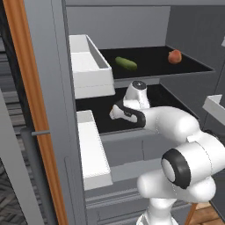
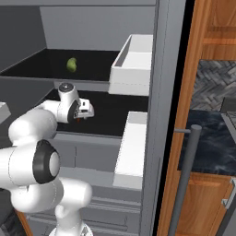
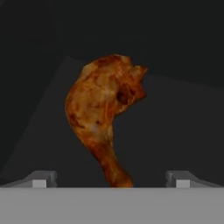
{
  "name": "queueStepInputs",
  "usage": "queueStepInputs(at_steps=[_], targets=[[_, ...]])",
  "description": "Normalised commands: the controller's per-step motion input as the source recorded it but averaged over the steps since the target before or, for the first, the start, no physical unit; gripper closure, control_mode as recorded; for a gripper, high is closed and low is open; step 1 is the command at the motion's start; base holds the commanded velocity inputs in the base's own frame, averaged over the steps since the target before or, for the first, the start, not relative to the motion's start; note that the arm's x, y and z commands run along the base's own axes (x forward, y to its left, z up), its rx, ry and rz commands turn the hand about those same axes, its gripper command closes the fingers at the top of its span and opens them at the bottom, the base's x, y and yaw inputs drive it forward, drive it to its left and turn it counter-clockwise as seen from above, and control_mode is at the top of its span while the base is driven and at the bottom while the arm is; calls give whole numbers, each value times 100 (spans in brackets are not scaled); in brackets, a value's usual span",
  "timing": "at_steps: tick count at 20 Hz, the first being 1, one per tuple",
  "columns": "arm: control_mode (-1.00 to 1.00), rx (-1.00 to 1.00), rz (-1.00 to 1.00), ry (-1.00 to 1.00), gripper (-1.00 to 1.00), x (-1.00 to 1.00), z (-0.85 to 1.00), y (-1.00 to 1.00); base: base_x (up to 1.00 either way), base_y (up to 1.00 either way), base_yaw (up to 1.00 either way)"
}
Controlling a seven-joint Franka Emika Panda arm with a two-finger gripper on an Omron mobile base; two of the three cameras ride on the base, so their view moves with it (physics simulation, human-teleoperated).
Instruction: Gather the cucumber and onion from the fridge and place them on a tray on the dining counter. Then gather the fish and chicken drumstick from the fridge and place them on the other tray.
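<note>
The fridge (image 1: 48,66) stands open. On its upper black shelf lie the dark green cucumber (image 1: 126,63) and, further right, the reddish onion (image 1: 175,56); the cucumber (image 2: 71,64) shows end-on in the right base view. My gripper (image 1: 114,112) reaches into the lower shelf, also seen as the gripper (image 2: 88,110) from the right. In the hand view the orange-brown chicken drumstick (image 3: 105,113) lies straight ahead, narrow end toward me, between my open fingertips (image 3: 39,179). The gripper (image 3: 111,180) holds nothing. The fish and both trays are out of view.
White door bins (image 1: 90,66) hang on the left door, a lower bin (image 1: 93,149) beneath. Another white bin (image 2: 133,60) sits on the right door. A long grey bar handle (image 2: 186,175) stands by a black marbled counter top (image 2: 209,138).
</note>
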Motion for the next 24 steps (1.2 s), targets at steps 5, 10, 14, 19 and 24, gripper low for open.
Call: queueStepInputs(at_steps=[5, 10, 14, 19, 24], targets=[[-100, -6, 0, 0, -100, 37, -24, 17, 0, 0, 0], [-100, -9, 0, 0, -100, 8, -43, 4, 0, 0, 0], [-100, -6, 0, -3, 100, -13, -53, 0, 0, 0, 0], [-100, 0, 0, -12, 100, -27, -32, 0, 0, 0, 0], [-100, 0, 0, -6, 100, -37, -23, -4, 0, 0, 0]])
